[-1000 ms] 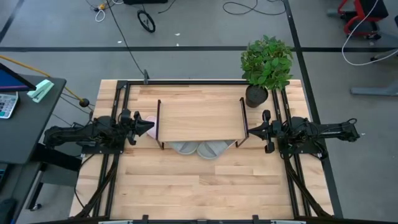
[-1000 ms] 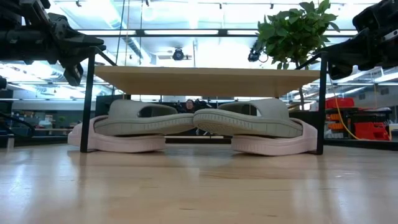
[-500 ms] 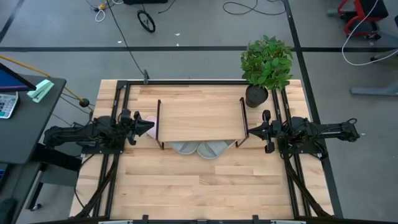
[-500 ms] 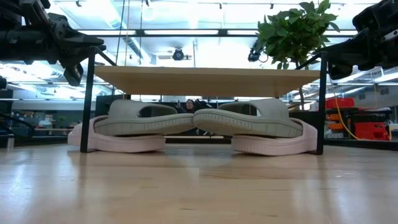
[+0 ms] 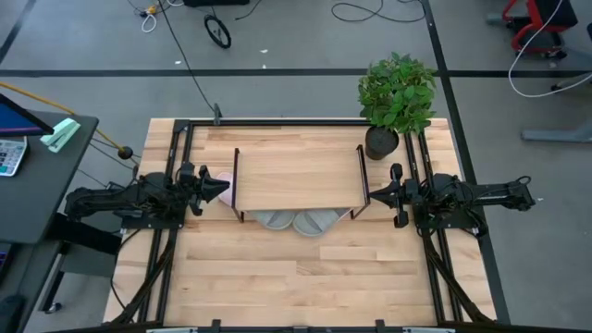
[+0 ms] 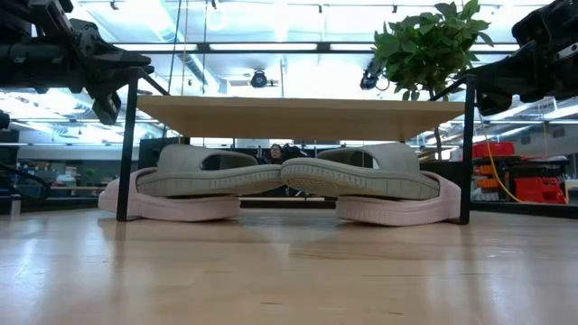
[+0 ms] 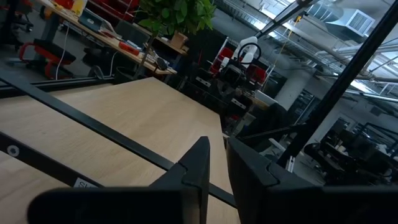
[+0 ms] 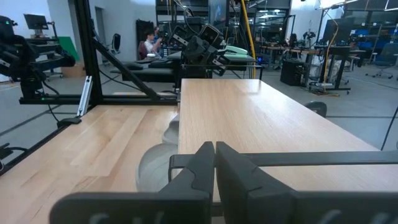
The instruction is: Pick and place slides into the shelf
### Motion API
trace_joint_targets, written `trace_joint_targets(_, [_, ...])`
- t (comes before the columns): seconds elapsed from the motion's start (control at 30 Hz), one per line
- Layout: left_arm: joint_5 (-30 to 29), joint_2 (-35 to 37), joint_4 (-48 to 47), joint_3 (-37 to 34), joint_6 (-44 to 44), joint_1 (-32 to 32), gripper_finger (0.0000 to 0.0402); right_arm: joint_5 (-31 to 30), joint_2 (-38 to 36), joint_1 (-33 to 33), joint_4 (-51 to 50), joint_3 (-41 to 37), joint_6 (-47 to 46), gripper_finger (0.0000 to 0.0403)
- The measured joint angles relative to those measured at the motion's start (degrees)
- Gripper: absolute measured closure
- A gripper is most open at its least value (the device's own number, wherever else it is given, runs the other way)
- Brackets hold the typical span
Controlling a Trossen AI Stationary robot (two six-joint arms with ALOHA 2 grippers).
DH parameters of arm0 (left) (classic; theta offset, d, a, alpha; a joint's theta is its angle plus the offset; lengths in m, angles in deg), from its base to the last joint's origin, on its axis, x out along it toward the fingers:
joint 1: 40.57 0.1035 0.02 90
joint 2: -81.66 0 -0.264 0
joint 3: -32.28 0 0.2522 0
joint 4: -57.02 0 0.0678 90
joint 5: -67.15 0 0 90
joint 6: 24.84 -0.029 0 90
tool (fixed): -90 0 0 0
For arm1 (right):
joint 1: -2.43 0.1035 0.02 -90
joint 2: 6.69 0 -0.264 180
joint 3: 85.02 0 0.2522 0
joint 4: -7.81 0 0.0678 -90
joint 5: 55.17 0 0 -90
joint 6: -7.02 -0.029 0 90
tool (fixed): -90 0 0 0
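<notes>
The shelf [image 5: 296,176] stands mid-table, a light-wood board on thin black end frames. Under it in the low view, two pale grey slides [image 6: 209,171] [image 6: 366,176] lie stacked on two light pink slides [image 6: 172,206] [image 6: 397,209], which rest with their soles on the tabletop. From above, only the grey toes [image 5: 298,220] stick out past the board's near edge, and a pink bit [image 5: 222,176] shows at its left end. My left gripper [image 5: 225,186] hovers slightly open just off the shelf's left end. My right gripper [image 5: 368,194] hovers shut off its right end.
A potted plant [image 5: 396,97] stands at the table's far right, beside the shelf's far right corner. Black rails [image 5: 176,157] run along both table sides under the arms. Bare tabletop [image 5: 296,277] lies near of the shelf. A person [image 8: 149,42] sits in the room beyond.
</notes>
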Motion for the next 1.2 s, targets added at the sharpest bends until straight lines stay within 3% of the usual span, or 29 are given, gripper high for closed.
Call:
trace_joint_targets(0.8, [-2.41,0.01,0.0,0.01,1.57,0.01,0.0351,0.02,0.0,-0.02,0.16,-0.02,-0.02,0.038])
trace_joint_targets(1.2, [-4.41,-0.01,0.28,-0.01,0.01,0.01,0.0349,-1.22,0.11,0.0,1.24,-0.02,-15.43,0.038])
